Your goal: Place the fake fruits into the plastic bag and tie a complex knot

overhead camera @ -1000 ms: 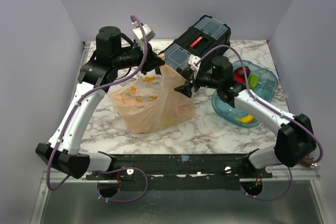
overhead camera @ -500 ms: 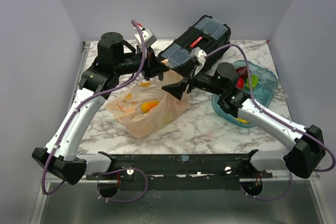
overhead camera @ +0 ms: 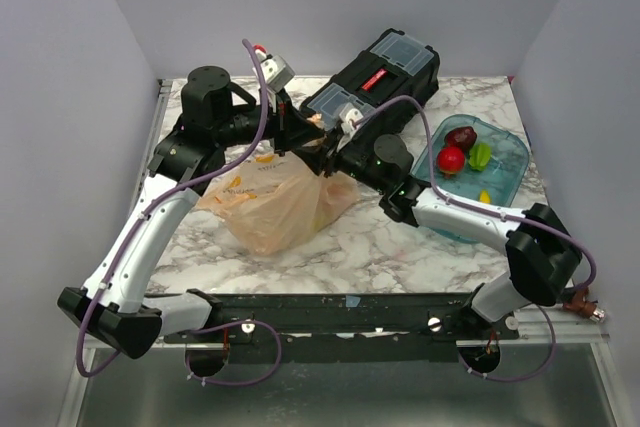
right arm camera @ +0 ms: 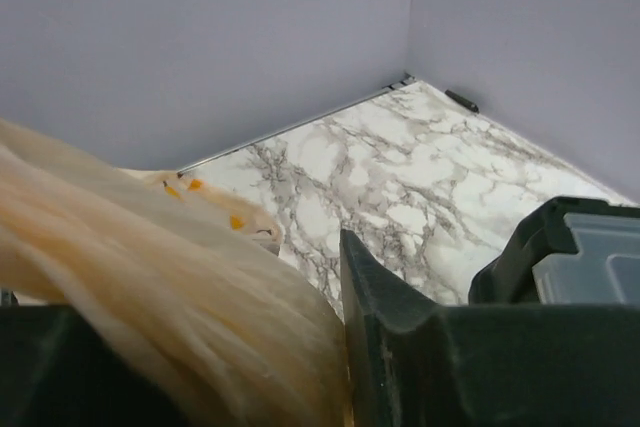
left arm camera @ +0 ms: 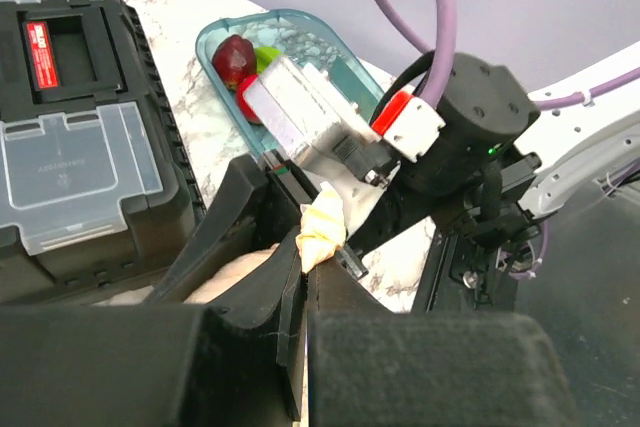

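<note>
**The right gripper (overhead camera: 325, 159) has swung in from the tray (overhead camera: 518, 172)**

We see the left gripper (overhead camera: 290, 137) pinching the plastic bag (overhead camera: 270, 202) at nine o'clock, the right gripper closing on it alongside. The toolbox (overhead camera: 400, 62) bears a red label (overhead camera: 374, 79) we cannot read. The fake fruits (overhead camera: 451, 159) lie in the tray at three.

A black toolbox (overhead camera: 385, 75) stands at the marble table's (overhead camera: 370, 244) back, a translucent blue tray (overhead camera: 508, 175) to its right

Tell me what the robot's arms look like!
The left arm and right arm are white tubes joined by chunky black joints. A purple cable loops along each. The left gripper and right gripper are black, each with a white camera box.
</note>
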You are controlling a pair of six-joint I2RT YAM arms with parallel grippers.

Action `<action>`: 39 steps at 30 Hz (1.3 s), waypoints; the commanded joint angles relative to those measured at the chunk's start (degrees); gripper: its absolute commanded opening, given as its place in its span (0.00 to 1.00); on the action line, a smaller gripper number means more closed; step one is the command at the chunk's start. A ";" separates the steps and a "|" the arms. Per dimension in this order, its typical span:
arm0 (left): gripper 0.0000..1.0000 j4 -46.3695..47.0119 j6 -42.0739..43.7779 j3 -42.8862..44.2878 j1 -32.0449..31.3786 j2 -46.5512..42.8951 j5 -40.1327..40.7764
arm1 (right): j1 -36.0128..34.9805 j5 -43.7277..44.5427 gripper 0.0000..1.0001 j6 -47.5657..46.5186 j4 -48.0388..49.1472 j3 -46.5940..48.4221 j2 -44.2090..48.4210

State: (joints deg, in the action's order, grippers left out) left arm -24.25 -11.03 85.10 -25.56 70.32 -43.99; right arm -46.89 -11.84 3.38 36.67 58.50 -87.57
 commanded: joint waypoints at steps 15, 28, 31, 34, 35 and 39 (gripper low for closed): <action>0.71 -27.54 21.29 5.64 10.80 -1.73 -0.26 | -0.12 1.16 0.01 -3.69 -3.03 -15.30 7.42; 0.34 -44.39 56.02 -11.85 9.80 -8.09 11.13 | -0.11 -1.45 0.01 0.77 -4.62 -14.73 10.66; 0.31 -40.89 57.61 -17.47 7.52 -8.98 16.28 | -0.23 -2.63 0.01 0.33 -4.93 -15.23 11.71; 0.29 -38.08 58.81 -21.11 6.22 -9.82 19.50 | -0.69 -3.57 0.01 -0.60 -5.36 -15.90 13.10; 0.29 -37.58 59.43 -22.08 5.63 -10.29 20.16 | -0.87 -3.72 0.01 -0.88 -5.54 -16.17 13.41; 0.30 -38.27 60.83 -23.73 3.65 -11.93 20.24 | -1.09 -4.03 0.01 -1.50 -6.14 -16.97 14.54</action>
State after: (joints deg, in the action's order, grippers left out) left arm -63.66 45.74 62.15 -20.23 61.25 -26.74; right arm -47.46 -14.31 2.94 31.57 42.61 -74.98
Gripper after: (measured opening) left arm 0.293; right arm 0.009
